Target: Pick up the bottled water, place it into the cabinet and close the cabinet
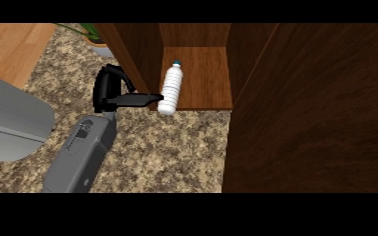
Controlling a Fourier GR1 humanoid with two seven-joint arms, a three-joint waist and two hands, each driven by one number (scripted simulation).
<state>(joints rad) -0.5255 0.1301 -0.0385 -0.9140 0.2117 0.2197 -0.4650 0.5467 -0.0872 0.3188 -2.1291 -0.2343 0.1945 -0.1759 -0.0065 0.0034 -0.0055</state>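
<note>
The bottled water (171, 86), white with a dark teal cap, is at the front left of the open cabinet's wooden shelf (205, 80), its base at the shelf's front edge. My left hand (112, 91) is over the counter just left of it. The hand is open, and its thumb points right, its tip at the bottle's lower part. I cannot tell whether the thumb touches it. My right hand shows nowhere.
The cabinet's big dark door (303, 115) stands open and fills the right side. The cabinet's left side wall (131, 55) rises behind my hand. A grey rounded object (21, 125) lies at the left edge, and a potted plant (94, 36) stands at the top left on the speckled counter (170, 150).
</note>
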